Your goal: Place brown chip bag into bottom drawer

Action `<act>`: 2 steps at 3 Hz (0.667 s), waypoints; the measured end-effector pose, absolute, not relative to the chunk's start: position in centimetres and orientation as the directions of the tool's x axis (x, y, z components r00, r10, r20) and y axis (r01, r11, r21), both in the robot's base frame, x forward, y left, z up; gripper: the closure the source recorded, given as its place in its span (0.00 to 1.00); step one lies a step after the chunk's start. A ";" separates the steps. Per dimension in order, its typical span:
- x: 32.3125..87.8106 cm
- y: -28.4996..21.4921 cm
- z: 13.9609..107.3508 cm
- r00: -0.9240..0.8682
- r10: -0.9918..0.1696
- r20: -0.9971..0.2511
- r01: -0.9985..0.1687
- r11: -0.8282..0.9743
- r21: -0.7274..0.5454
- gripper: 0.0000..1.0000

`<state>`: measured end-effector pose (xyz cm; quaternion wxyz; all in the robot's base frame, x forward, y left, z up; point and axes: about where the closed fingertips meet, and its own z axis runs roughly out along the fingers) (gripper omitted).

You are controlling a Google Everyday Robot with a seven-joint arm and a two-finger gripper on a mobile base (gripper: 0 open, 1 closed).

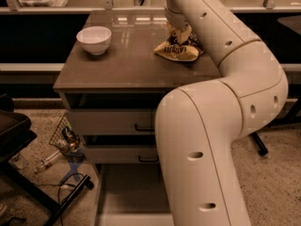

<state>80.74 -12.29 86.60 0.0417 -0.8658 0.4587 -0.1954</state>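
Gripper (178, 26) at the back right of the cabinet (127, 67) top, pointing down onto the upper end of the bag (178, 51); it meets the bag's crumpled top edge and is clenched on the bag. Bag lying on the cabinet top near its right edge, dark brown with a yellow-tan band facing the front, its upper end lifted toward the gripper and its lower end resting on the surface. Arm (211, 149) rising in front of the cabinet's right half, bending at an elbow to the cabinet's right, then reaching back over the top to the bag. Bowl (94, 39), white, upright at the back left of the cabinet top, well apart from the bag. Two upper drawers (110, 122) below the top, closed or nearly so, each with a black handle partly hidden by the arm. Bottom drawer (131, 192) pulled out toward the front of the cabinet, its flat floor bare where visible. Wire basket (63, 135) on the floor just left of the cabinet.
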 end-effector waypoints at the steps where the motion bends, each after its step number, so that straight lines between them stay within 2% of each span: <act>1: 80.8 -12.3 86.6 0.501 -0.812 0.300 -0.778 -0.574 -0.255 1.00; 2: 79.8 -13.8 89.4 0.475 -0.822 0.315 -0.777 -0.560 -0.287 1.00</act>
